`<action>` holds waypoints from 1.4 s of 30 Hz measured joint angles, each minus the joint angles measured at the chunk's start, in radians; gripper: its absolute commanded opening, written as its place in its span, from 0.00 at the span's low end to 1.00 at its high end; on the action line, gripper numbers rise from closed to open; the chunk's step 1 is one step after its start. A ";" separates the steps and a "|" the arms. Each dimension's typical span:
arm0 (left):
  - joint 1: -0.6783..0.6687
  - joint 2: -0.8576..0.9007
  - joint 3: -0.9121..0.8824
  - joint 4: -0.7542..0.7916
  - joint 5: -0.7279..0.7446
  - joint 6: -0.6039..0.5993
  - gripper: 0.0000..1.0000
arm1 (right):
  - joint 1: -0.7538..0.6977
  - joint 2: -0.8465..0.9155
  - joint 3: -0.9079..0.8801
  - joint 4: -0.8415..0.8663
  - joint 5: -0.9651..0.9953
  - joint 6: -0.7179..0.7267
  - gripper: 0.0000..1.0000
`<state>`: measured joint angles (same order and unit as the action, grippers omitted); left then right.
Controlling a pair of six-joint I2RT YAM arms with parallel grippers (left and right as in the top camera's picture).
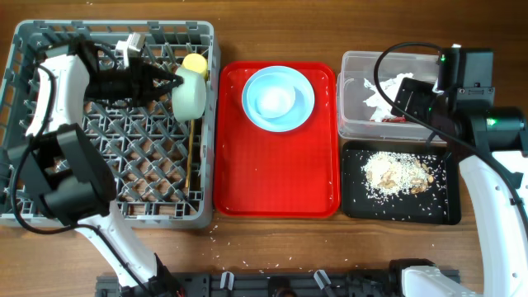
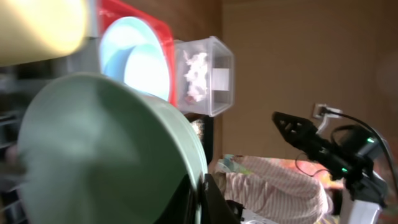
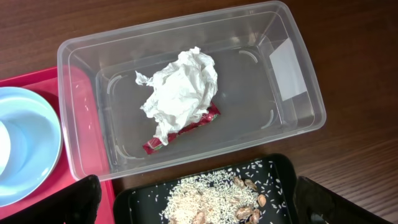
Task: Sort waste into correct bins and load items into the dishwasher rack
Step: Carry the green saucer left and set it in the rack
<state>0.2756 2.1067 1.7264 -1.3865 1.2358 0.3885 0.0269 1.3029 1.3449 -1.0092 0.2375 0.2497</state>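
Grey dishwasher rack lies under the left tool, which is clamped tight on the rim of the green bowl, held on edge over the rack's far right part, just beside the yellow-green cup. Opposite, the right tool hangs empty, fingers spread wide, above the clear tub holding the crumpled napkin and a red wrapper bit, with the black tray of beige scraps just beside it. Between rack and bins, the pale blue plate rests on the red tray on the wooden bench.

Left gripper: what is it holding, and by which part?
The left gripper is shut on the green bowl, pinched at its rim.
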 measured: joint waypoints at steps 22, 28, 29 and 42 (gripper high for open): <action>-0.134 -0.354 0.055 0.072 -0.817 -0.591 0.23 | 0.000 0.000 0.000 0.000 0.000 0.000 1.00; -0.444 -0.322 0.055 0.087 -1.008 -0.691 0.32 | 0.000 0.000 0.000 0.000 0.000 0.000 1.00; -0.500 -0.304 0.055 0.100 -1.085 -0.708 0.32 | 0.000 0.000 0.000 0.000 0.000 0.000 1.00; -0.605 -0.165 0.055 0.230 -1.313 -0.841 0.32 | 0.000 0.000 0.000 0.000 0.000 0.000 1.00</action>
<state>-0.3290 1.9415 1.7813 -1.1568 -0.0772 -0.4526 0.0269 1.3029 1.3449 -1.0096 0.2375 0.2497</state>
